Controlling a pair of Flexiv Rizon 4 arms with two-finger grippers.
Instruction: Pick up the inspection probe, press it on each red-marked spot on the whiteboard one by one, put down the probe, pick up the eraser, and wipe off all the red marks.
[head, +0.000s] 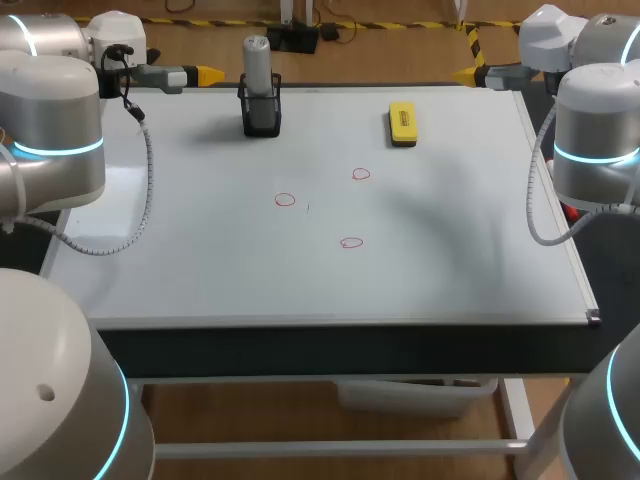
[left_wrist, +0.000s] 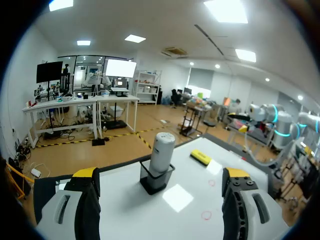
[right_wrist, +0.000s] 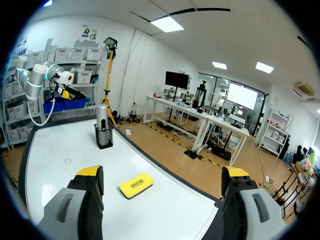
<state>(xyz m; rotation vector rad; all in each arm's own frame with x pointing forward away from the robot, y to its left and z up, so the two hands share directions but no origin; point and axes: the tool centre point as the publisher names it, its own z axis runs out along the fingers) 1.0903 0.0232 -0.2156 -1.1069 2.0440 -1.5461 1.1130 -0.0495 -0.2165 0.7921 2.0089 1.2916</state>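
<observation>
The whiteboard (head: 200, 270) covers the top of the bench (head: 300, 350). The left arm (head: 50, 140) enters at the board's far left corner, the right arm (head: 600, 140) at its far right corner.

The left hand (left_wrist: 161, 173) is above the far left corner. Its fingers are spread wide and hold nothing. The right hand (right_wrist: 162, 172) is at the far right corner, with its fingers also spread wide and holding nothing.

The inspection probe (head: 258, 65), a grey cylinder, stands upright in a black holder (head: 261, 112) near the board's far edge, ahead of the left hand. The yellow eraser (head: 402, 123) lies flat on the board, well apart from the holder and ahead of the right hand.

Three red marks (head: 285, 200) (head: 361, 174) (head: 351, 242) are drawn near the middle of the board, each apart from the others.
</observation>
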